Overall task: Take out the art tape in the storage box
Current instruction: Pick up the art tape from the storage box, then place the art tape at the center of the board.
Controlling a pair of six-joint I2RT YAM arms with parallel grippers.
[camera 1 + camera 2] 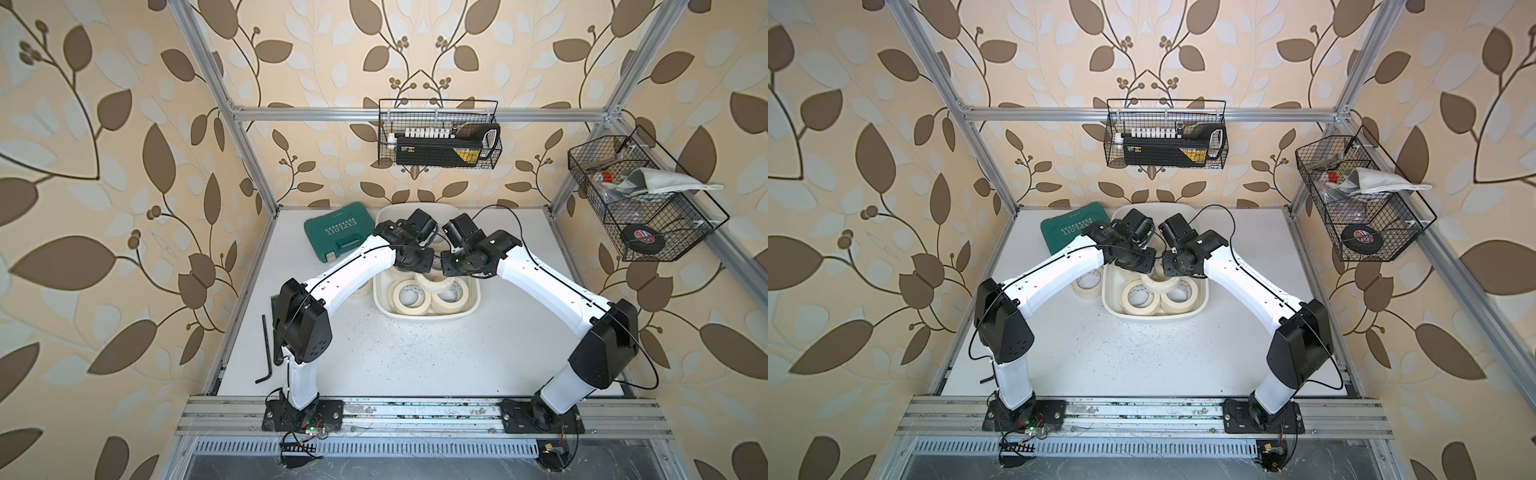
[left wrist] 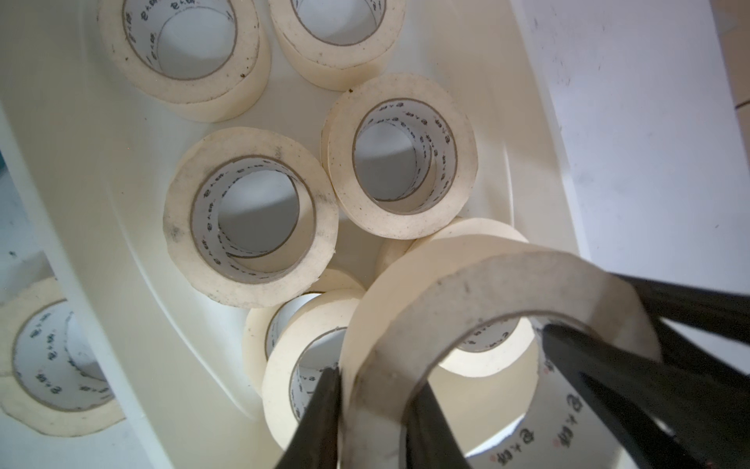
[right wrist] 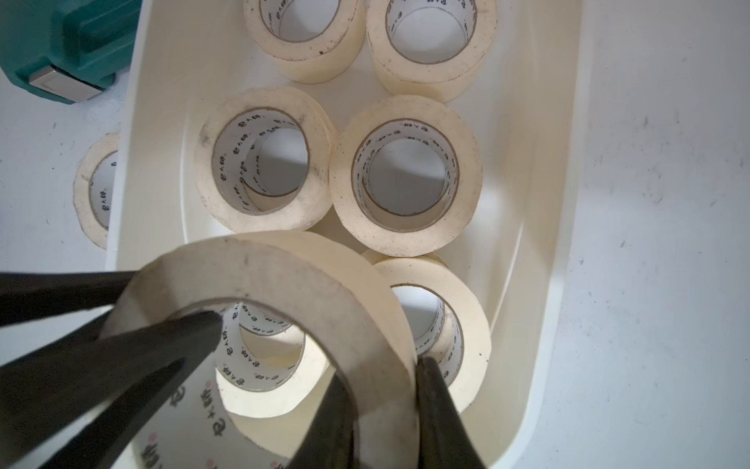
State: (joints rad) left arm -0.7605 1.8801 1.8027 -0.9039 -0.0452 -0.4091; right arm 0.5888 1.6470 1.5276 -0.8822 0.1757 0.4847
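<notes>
Box [image 1: 424, 318]: middle stretch covered by the left arm [image 1: 345, 270] and right arm [image 1: 544, 282] in both top views; rolls beneath unseen.
Left gripper [image 2: 371, 379], right gripper [image 3: 383, 371]: hidden under their housings from above; in the wrist views, fingers cut off by the frame edge.
Raised roll [image 2: 487, 280]: lower part out of frame. Whether the right fingers press its wall or merely flank it, unclear.
Loose rolls [image 1: 1088, 280] beside the box: partly under the left forearm; count uncertain.
Green case [image 1: 336, 232]: one corner behind the arm.
Side basket [image 1: 636, 208]: items beneath the cloth [image 1: 665, 185] unidentifiable.
Core lettering [image 3: 259, 134]: unreadable.
</notes>
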